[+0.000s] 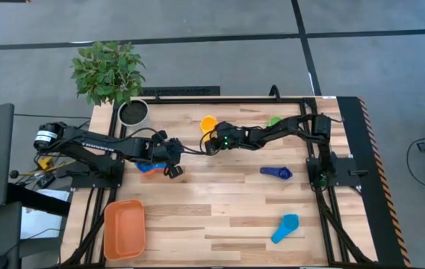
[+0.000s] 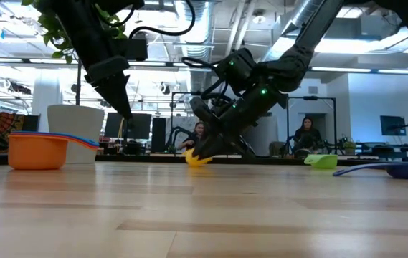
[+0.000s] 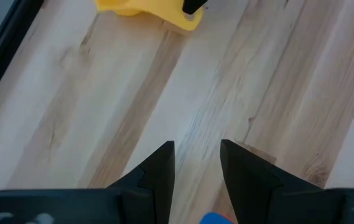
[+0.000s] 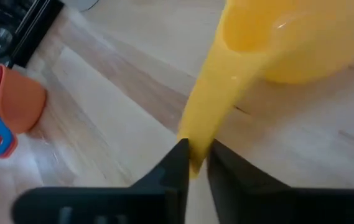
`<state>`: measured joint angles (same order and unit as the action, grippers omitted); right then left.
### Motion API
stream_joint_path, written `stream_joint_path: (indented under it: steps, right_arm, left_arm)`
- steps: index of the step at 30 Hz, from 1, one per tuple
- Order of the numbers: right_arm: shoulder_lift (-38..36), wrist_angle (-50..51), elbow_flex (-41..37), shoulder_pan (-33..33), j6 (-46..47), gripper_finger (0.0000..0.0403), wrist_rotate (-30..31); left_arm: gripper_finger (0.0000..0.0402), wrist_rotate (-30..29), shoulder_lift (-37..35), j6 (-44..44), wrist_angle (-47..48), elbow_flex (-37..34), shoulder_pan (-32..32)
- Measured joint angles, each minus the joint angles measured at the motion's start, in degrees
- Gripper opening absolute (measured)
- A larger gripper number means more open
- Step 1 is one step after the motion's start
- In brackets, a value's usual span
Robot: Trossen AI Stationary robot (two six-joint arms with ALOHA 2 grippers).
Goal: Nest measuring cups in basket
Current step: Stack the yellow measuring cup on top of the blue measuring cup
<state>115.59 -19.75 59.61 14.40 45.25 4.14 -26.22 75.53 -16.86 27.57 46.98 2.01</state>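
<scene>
A yellow measuring cup (image 1: 208, 122) sits near the table's far middle, and my right gripper (image 1: 212, 141) is shut on its handle. My left gripper (image 1: 173, 166) hangs open above bare wood (image 3: 197, 155), just right of a nested stack of orange, red and blue cups (image 1: 150, 168) that stands on the table. A green cup (image 1: 274, 120), a dark blue cup (image 1: 277, 172) and a light blue cup (image 1: 285, 228) lie apart on the right half. The orange basket (image 1: 125, 228) sits at the near left corner. My right gripper (image 4: 196, 158) pinches the free end of the yellow cup's flat handle (image 4: 196, 134) between its two fingers. The fingers come slanting down from the table's right and lie along the handle. The cup's bowl (image 4: 288, 37) is low at the tabletop (image 2: 198, 159).
A white plant pot (image 1: 132, 112) with a leafy plant stands at the far left corner. A black frame runs along the far and right edges. Bare wood lies across the table's middle and near side, between the basket and the light blue cup. People sit in the room beyond.
</scene>
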Motion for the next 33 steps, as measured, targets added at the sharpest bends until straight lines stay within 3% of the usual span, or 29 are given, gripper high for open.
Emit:
stream_joint_path:
  steps: [4,10,15,20,26,28,33]
  right_arm:
    - [0.0,0.0,0.0,-0.4,-2.5,0.0015,0.0]
    - [-0.6,2.7,0.0,-2.5,-7.1,0.0014,-2.8]
    - [-3.8,10.2,0.0,-7.5,-12.5,0.0007,-3.2]
    - [-8.3,15.0,-0.1,-13.4,-14.3,0.0005,-3.8]
    - [-10.9,14.3,0.0,-17.3,-14.3,0.0006,-6.3]
    - [-11.4,13.9,0.0,-18.0,-14.3,0.0005,-6.4]
    - [-11.5,13.1,0.0,-19.3,-13.8,0.0008,-6.4]
  left_arm:
    - [0.0118,0.0,0.0,-0.2,0.1,0.0,0.7]
    - [0.0118,-0.1,0.0,-0.9,1.9,0.0,2.5]
    - [0.0118,-3.9,0.0,1.3,3.1,0.0,3.8]
    - [0.0118,-7.5,0.0,13.5,-3.5,0.0,4.6]
    - [0.0118,6.1,0.7,33.4,-17.2,0.0,4.8]
    - [0.0118,7.9,1.6,36.7,-20.9,0.0,4.9]
    - [0.0118,2.8,2.9,40.5,-22.5,0.0,5.1]
